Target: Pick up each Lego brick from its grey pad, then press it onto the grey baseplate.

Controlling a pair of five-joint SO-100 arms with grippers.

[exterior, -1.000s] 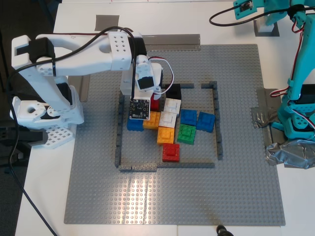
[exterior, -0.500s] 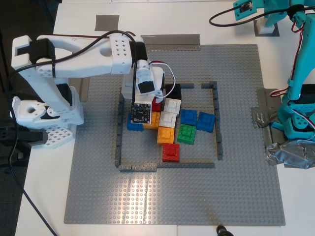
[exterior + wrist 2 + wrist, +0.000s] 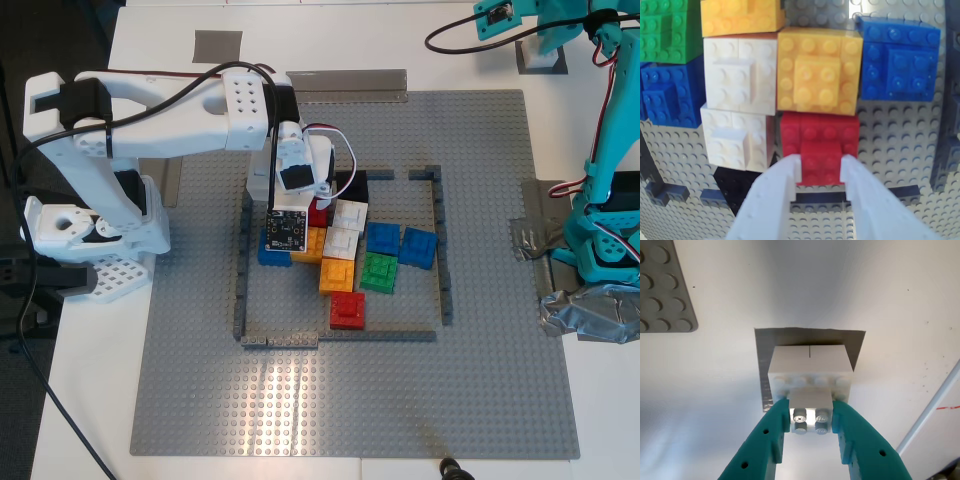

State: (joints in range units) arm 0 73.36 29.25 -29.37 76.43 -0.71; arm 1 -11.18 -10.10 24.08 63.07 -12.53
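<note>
In the first wrist view my teal first gripper (image 3: 811,410) is shut on the raised top of the white Lego brick (image 3: 810,365), which sits on a grey pad (image 3: 765,340) on the white table. In the exterior view this pad (image 3: 525,62) is at the top right, under the teal arm. My white second gripper (image 3: 820,165) is shut on the raised top of a red Lego brick (image 3: 820,135), set down on the grey baseplate (image 3: 895,150) beside a yellow brick (image 3: 817,75). In the exterior view this red brick (image 3: 318,212) is mostly hidden under the gripper.
Several coloured bricks (image 3: 380,255) cluster inside the dark grey outline (image 3: 440,260) on the baseplate (image 3: 200,380), with another red brick (image 3: 347,310) near its front edge. A second grey pad (image 3: 217,45) lies bare at the top left. A silver tape wad (image 3: 590,310) lies by the teal base.
The white arm's gripper shifted slightly toward the exterior view's front over the red brick, then held still. The teal arm has not visibly moved.
</note>
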